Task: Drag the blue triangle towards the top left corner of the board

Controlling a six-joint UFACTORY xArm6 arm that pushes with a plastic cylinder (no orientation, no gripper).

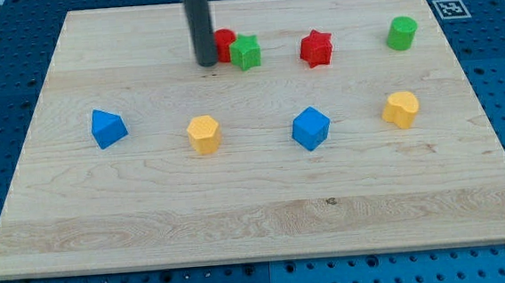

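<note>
The blue triangle (107, 128) lies on the wooden board (258, 221) at the view's left, about halfway up. My tip (206, 63) is the lower end of a dark rod that comes down from the view's top. It rests near the top of the board, just left of a red block (224, 43) and a green star (246, 52). The tip is well above and to the right of the blue triangle and does not touch it.
A red star (315, 48) and a green cylinder (401, 33) sit along the top right. A yellow hexagon block (204, 133), a blue cube (310, 128) and a yellow block (401, 109) lie in the middle row.
</note>
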